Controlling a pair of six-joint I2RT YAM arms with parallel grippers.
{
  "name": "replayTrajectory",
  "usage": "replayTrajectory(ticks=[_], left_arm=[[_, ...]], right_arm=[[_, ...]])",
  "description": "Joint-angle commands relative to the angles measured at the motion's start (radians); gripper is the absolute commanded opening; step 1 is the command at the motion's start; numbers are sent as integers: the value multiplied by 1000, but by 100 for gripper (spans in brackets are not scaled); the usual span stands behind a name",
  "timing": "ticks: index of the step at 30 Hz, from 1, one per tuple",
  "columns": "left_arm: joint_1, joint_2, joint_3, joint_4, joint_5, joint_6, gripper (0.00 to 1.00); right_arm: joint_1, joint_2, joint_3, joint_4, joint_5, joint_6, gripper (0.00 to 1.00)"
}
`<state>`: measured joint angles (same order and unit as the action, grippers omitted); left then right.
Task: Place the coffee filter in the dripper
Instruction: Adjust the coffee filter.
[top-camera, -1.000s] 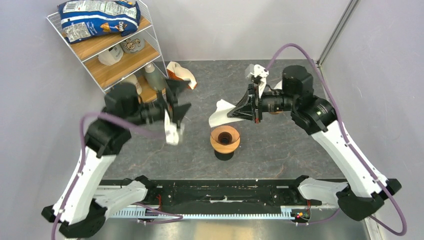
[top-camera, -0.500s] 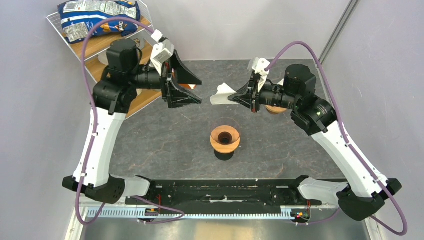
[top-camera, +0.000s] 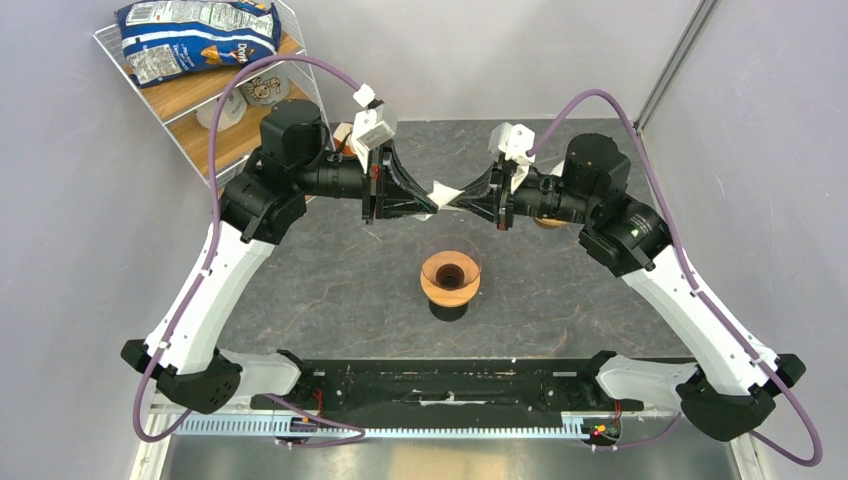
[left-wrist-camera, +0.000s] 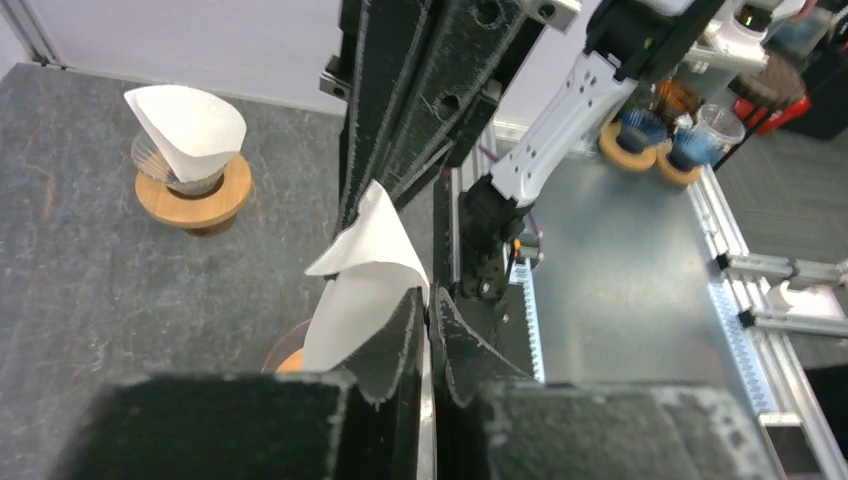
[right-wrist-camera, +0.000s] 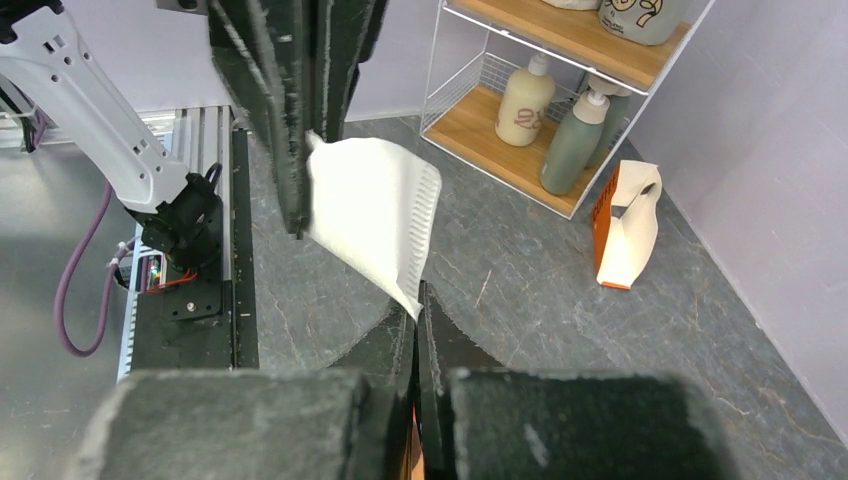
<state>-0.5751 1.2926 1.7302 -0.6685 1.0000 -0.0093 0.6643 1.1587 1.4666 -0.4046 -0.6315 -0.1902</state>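
Top external view: left tool (top-camera: 433, 199) and right tool (top-camera: 463, 203) each pinch one edge of the filter (top-camera: 447, 192), held aloft toward the bench's far edge. I would part its walls gently, then lower it point-first into the dripper (top-camera: 450, 278) at mid-bench. A shelf (top-camera: 215, 105) stands at the far left corner of the dark mottled bench (top-camera: 330, 290), with pale walls (top-camera: 480, 60) behind.

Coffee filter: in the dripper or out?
Out. The coffee filter hangs pinched between the left gripper and right gripper, apart from the empty dripper.

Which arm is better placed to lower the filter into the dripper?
Probably left. Both hold the coffee filter, but the left fingers pinch its wide end; the right fingers pinch the narrow tip, which should enter the dripper first.
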Motion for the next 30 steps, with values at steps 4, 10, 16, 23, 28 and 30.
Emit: replayTrajectory(ticks=[4, 10, 16, 23, 28, 30], left_arm=[[0, -73, -104, 165, 35, 50, 2], [0, -100, -125, 145, 29, 124, 2], [0, -117, -102, 54, 76, 260, 2], [-55, -73, -22, -199, 46, 522, 2], [-62, -58, -16, -139, -36, 440, 2], [-62, -55, -23, -111, -88, 400, 2]], right_arm=[[6, -42, 33, -16, 27, -1, 9], [8, -81, -9, -6, 27, 46, 59], [7, -39, 79, -220, -3, 10, 85], [7, 9, 118, -214, -164, 99, 69], [8, 27, 130, -229, -236, 111, 35], [7, 23, 133, -236, -245, 92, 28]])
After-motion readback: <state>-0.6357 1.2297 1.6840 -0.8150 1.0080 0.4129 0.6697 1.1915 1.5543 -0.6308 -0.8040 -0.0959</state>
